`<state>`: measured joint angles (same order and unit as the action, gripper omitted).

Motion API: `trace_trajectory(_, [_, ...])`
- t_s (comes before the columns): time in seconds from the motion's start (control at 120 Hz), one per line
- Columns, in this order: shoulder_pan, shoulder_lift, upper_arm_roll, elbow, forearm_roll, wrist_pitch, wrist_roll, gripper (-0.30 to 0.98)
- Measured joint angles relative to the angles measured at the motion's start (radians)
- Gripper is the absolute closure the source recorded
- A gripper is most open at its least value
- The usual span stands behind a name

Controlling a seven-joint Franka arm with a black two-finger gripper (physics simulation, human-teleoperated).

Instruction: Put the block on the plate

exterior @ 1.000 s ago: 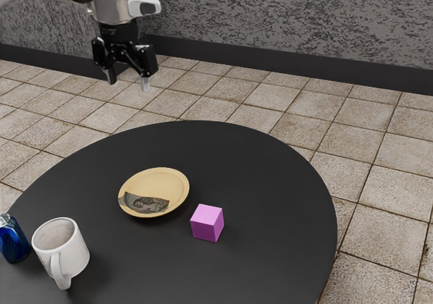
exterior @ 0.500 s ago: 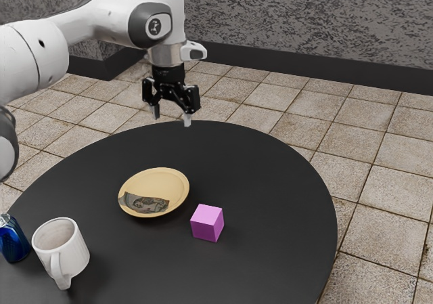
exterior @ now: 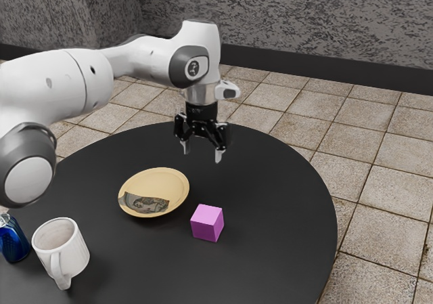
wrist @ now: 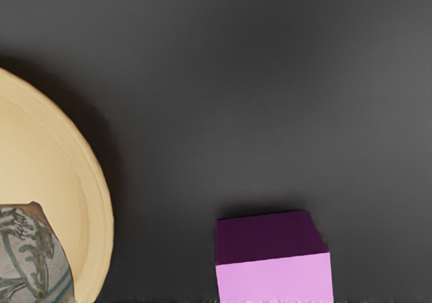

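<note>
This is a rendered indoor room, perhaps a dining corner in a home or a café (which of the two, I cannot tell). Pale, square, stone-like tiles cover the floor (exterior: 399, 202); on the far side stands a mottled grey wall (exterior: 304, 19) with a dark baseboard (exterior: 325, 68), turning a corner toward the exterior view's left. The round black table (exterior: 270, 182) looks like a dining table, and the tableware suits that: a cream plate (exterior: 172, 185) and, at the near left, a white mug (exterior: 71, 253) beside a blue container (exterior: 12, 242).
</note>
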<state>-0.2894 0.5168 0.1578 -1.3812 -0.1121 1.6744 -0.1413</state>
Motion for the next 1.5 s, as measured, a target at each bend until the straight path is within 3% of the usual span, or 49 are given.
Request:
trace_trajectory(0.258, [-0.001,-0.046,-0.032,-0.18,-0.015,0.128,-0.008,0.0])
trace_trajectory(0.567, [0.0,-0.222,-0.106,-0.406,-0.002,0.273,-0.028,0.0])
trace_trajectory(1.017, [0.004,-0.112,-0.102,-0.415,0.023,0.395,-0.051,0.0])
trace_trajectory(1.283, [0.005,-0.191,-0.101,-0.485,0.024,0.41,-0.06,0.0])
trace_trajectory(1.5, [0.004,-0.165,-0.104,-0.492,0.023,0.428,-0.066,0.0])
